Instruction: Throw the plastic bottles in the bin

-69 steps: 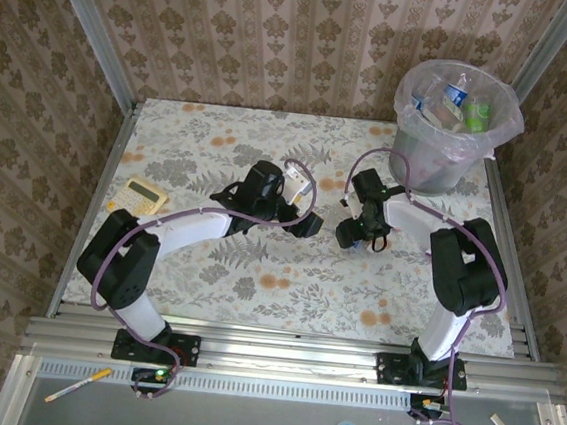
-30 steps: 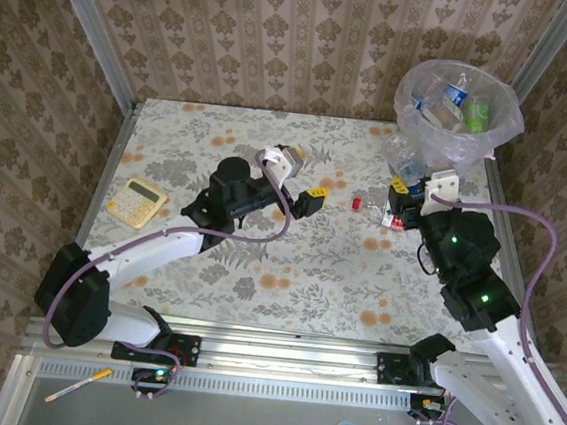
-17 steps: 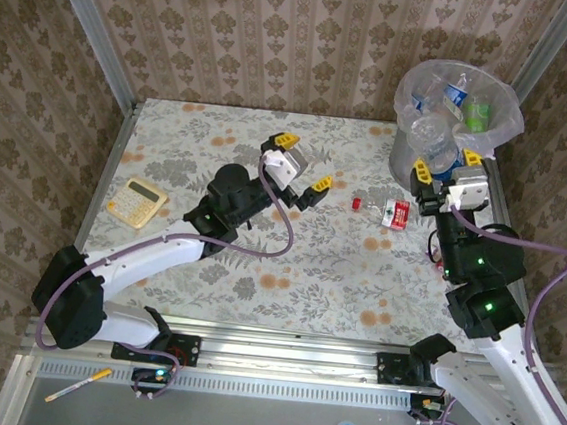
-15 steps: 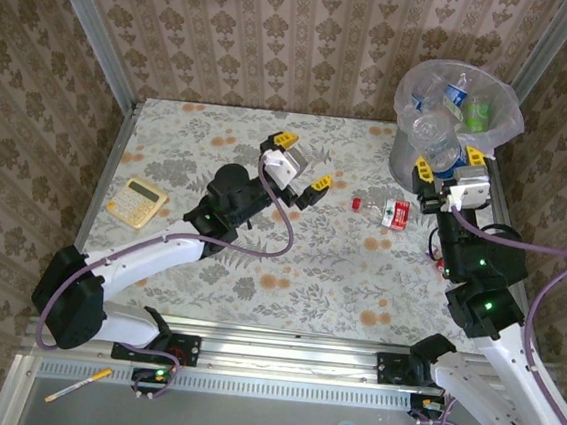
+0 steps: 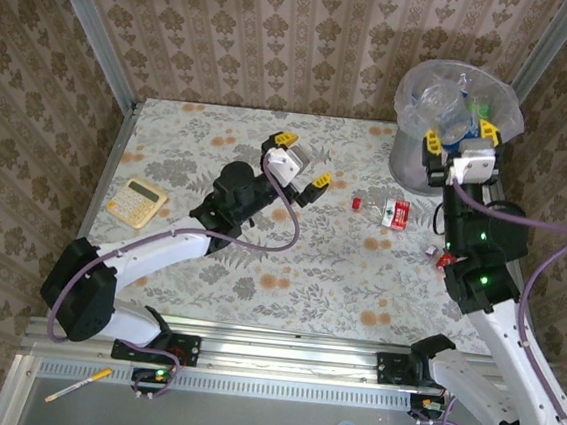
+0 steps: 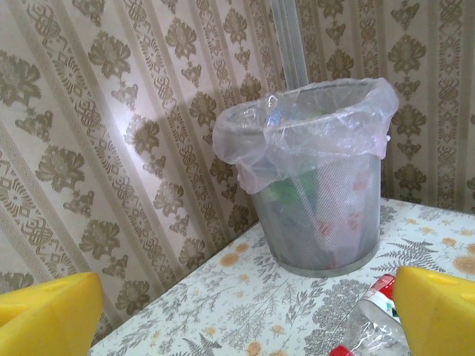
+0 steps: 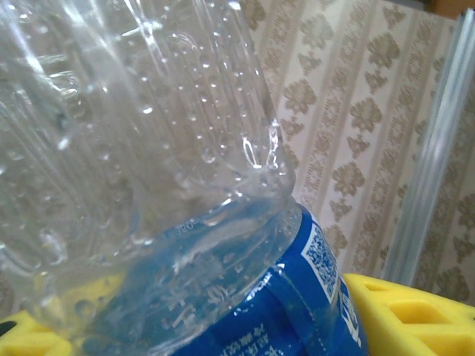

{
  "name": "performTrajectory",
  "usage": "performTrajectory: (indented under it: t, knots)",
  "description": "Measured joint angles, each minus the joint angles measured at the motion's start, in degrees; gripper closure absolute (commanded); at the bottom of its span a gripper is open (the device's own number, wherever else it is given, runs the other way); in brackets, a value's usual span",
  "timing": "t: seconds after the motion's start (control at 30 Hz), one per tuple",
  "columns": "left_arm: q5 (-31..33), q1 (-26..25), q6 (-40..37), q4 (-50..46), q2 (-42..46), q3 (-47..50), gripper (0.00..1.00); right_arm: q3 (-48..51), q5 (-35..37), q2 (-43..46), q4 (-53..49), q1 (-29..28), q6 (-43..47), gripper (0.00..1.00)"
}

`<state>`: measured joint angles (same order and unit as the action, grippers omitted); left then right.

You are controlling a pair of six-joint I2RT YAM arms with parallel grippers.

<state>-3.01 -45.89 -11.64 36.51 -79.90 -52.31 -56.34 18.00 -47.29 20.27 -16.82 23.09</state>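
Jaws of right arm (image 5: 480,262) clamped on clear blue-labelled bottle (image 7: 185,222) over bin (image 5: 407,164), upper right; left jaws wide apart above worktop (image 5: 211,130), centre.

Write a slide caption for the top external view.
Right gripper holds a clear bottle above the bin; left gripper open; red-labelled bottle lies on the table.

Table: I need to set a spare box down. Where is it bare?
Bare: the far left corner beyond the calculator, and the middle strip between the left gripper and the near edge. Crowded: the right side: red-labelled bottle, bin, right gripper holding a clear bottle.
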Motion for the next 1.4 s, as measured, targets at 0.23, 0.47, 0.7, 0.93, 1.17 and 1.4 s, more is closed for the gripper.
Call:
performTrajectory:
  t: [0.23, 0.47, 0.7, 0.93, 1.17, 1.4]
  knots:
    - [-1.5, 2.2, 1.3, 0.0, -2.7, -1.2, 0.00, -33.2, -0.9, -25.0, -24.9, 17.9, -15.6, 0.07]
    - [-4.5, 3.3, 4.3, 0.0, -6.2, -2.6, 0.00, -50.3, 2.1, -42.1, -48.0, 19.4, -23.3, 0.00]
    - [-7.8, 3.2, 7.3, -0.3, -7.5, -3.6, 0.00, -46.6, 1.0, -38.2, -54.6, 20.1, -25.5, 0.00]
    - [-10.7, 3.2, 10.1, -3.3, -8.8, -5.6, 0.00, -39.9, -5.8, -27.5, -57.7, 20.1, -28.3, 0.00]
    - [-20.9, 4.0, 11.3, -10.0, -15.2, -9.9, 0.00, -20.4, -18.3, -18.4, -62.2, 18.2, -34.1, 0.00]
    - [-33.1, 5.1, 3.9, -22.8, -27.5, -24.2, 0.00, -4.8, -24.1, -20.3, -64.6, 17.5, -38.8, 0.00]
